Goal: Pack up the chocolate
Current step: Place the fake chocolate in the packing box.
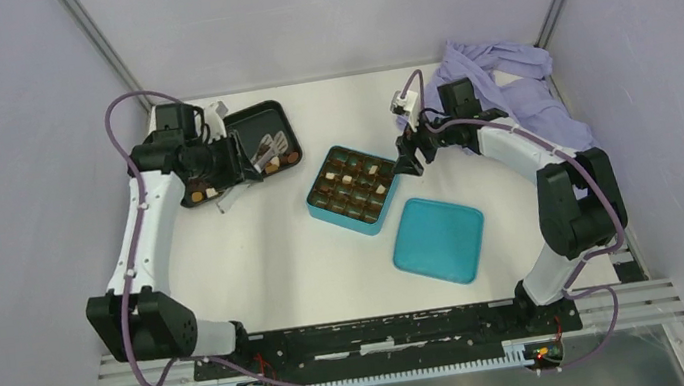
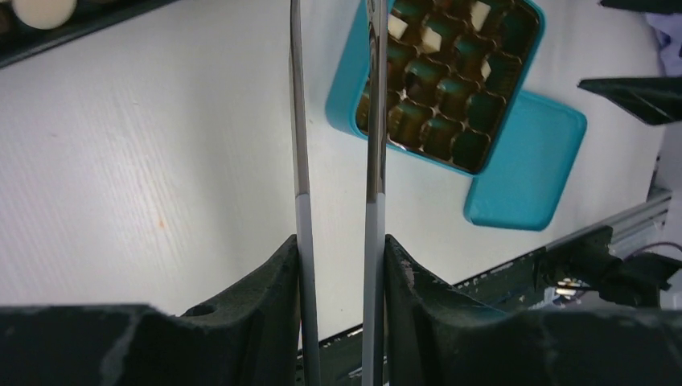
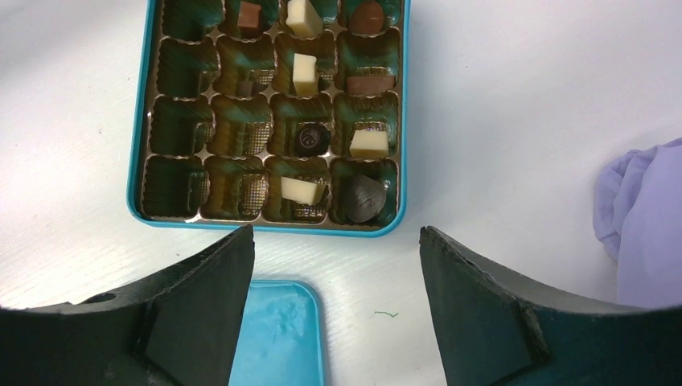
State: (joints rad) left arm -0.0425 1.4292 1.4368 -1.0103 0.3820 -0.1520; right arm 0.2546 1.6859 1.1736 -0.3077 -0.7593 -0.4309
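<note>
The white surface [image 1: 256,256] carries everything. A lavender cloth [image 1: 514,78] lies bunched beyond and to the right of the teal box [image 1: 337,220]. A black tray [image 1: 263,123] sits left of the box, and the teal lid [image 1: 438,240] lies just beside its near right corner. The right pincer [image 3: 334,233] hangs at the box's right edge, spread wide and holding nothing. The left pincer [image 2: 338,257], left of the box over the tray, is narrow, clamped on metal tongs [image 2: 299,121]. Chocolate [image 3: 306,74] sits in several cells of the box, and more pieces lie in the tray.
</note>
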